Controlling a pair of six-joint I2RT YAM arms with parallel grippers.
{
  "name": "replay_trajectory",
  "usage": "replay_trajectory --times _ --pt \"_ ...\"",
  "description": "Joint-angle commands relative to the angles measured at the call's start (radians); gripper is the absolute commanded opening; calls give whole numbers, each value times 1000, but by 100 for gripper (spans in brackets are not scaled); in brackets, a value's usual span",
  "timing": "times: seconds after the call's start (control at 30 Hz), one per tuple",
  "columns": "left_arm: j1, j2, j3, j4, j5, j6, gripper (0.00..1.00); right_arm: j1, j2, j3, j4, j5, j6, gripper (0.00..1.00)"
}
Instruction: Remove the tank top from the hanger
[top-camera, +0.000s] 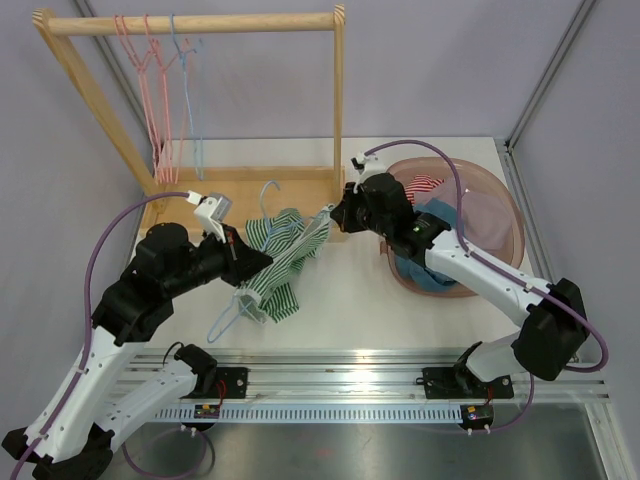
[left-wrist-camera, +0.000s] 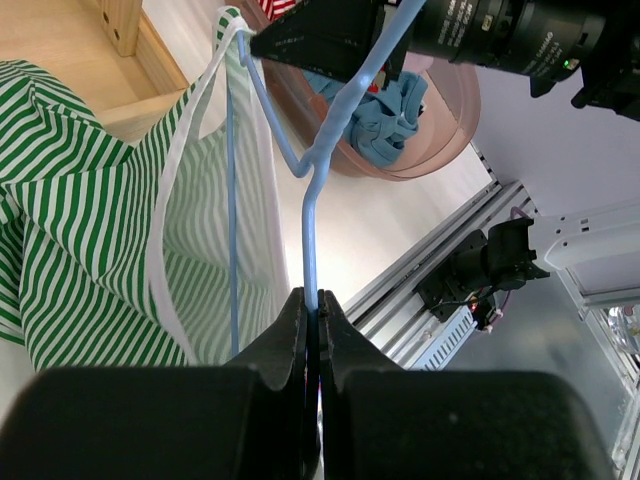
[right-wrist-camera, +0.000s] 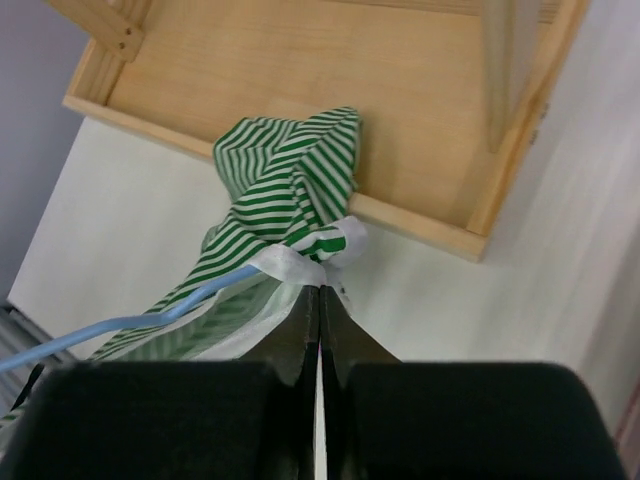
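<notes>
A green-and-white striped tank top (top-camera: 281, 258) hangs on a light blue hanger (top-camera: 232, 312) above the table. My left gripper (top-camera: 243, 257) is shut on the hanger's wire (left-wrist-camera: 310, 225); the striped cloth (left-wrist-camera: 90, 230) hangs to its right. My right gripper (top-camera: 334, 213) is shut on the top's white-edged strap (right-wrist-camera: 300, 265) at the hanger's far end. The cloth (right-wrist-camera: 290, 190) bunches beyond the fingertips, and the blue hanger arm (right-wrist-camera: 120, 322) runs off to the left.
A wooden clothes rack (top-camera: 195, 22) with pink and blue hangers (top-camera: 150, 90) stands at the back left; its base tray (top-camera: 300, 185) lies just behind the tank top. A pink basin (top-camera: 490, 215) of clothes sits to the right, under my right arm.
</notes>
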Motion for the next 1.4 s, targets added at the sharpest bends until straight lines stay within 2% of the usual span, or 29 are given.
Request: replay_trajectory --times 0.0,0.17,0.37,0.5,0.6,0.63,0.8,0.83,0.93,1.0,1.1,1.17,1.23,1.37 --pt "-4 -2 46 37 73 24 0 -62 8 48 -61 149 -3 0" --pt "-4 -8 53 54 87 21 0 -121 64 117 -138 188 -29 0" --pt "-4 15 85 201 107 -25 0 -121 -7 85 -79 -7 -3 0" --pt "-6 62 123 342 175 -69 0 -121 -63 134 -123 -46 -8 0" --pt "-17 76 100 575 161 -100 0 -121 -117 186 -137 -179 5 0" --pt "-24 81 96 692 150 -88 0 -121 -134 189 -128 -267 12 0" --pt "-52 123 18 1069 25 -31 0 -121 -238 244 -97 -481 66 0" --pt "-61 137 4 1194 11 1 0 -119 -245 283 -100 -556 74 0" --pt "-76 200 -4 1345 -46 85 0 -119 -260 355 -115 -665 94 0" --pt "-84 237 -10 1420 -147 142 0 -116 -263 381 -143 -687 83 0" --pt "-90 278 -44 1596 -227 219 0 -90 -265 364 -177 -702 63 0" --pt "-90 309 -47 1602 -282 250 0 -31 -260 329 -184 -692 28 0" --pt "-90 299 -15 1515 -363 242 0 44 -260 303 -221 -580 -6 0" --pt "-90 243 49 1208 -411 239 0 118 -260 200 -249 -400 -35 0"
